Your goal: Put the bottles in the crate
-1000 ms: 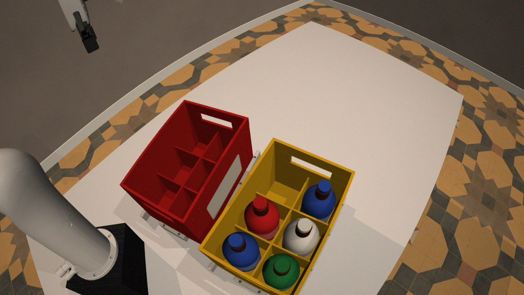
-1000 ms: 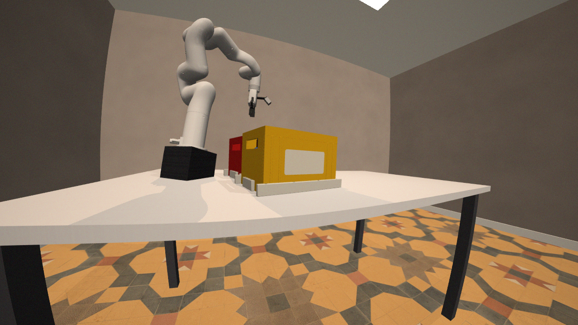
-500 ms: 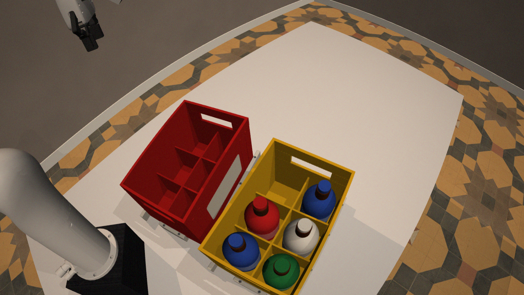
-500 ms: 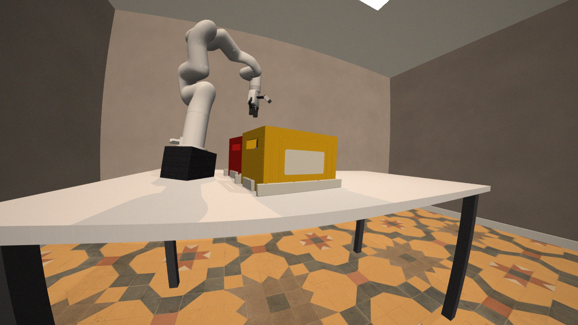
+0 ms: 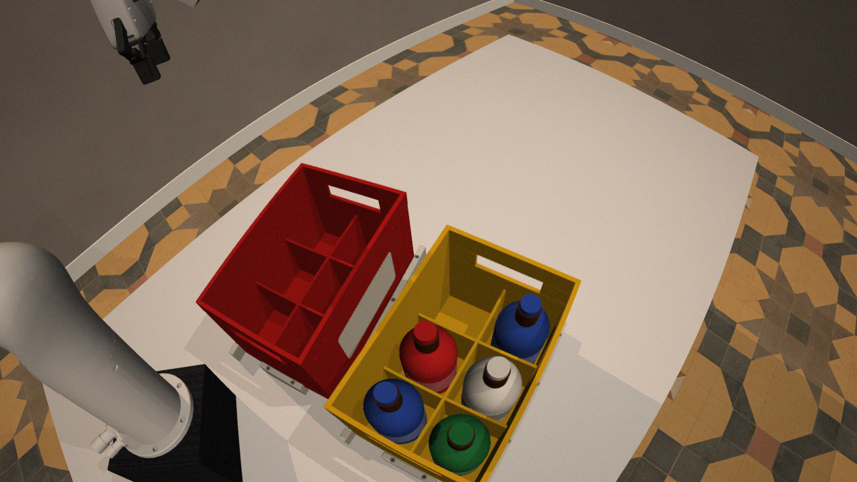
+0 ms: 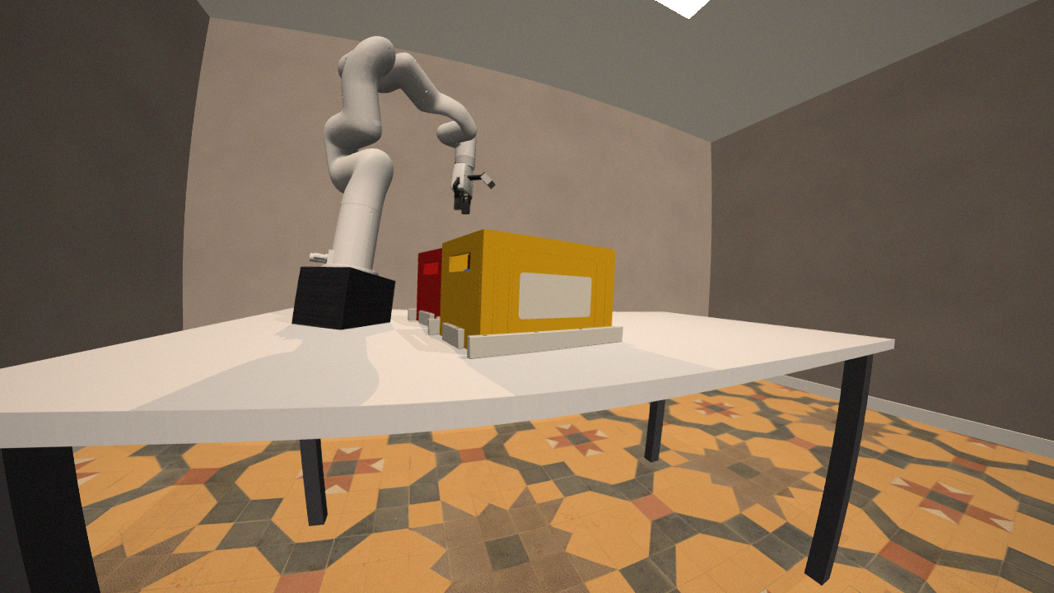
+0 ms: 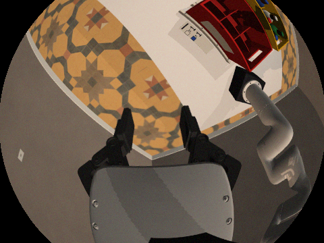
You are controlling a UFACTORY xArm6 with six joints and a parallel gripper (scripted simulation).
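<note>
Claw (image 7: 155,128) open, high above pick list (image 7: 193,34).

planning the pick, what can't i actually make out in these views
- Pick list: wrist view only, too small to read its lines; the red crate hides it from the top.
- Bottle labels: top view shows only caps and shoulders; the yellow crate walls hide the bottles in the exterior view.
- Gripper: open, holding nothing.

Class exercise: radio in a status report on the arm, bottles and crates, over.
End effector open, empty, high off the table. Five bottles in yellow crate; red crate empty. Pick list in wrist view, unreadable. Nothing in the way.
</note>
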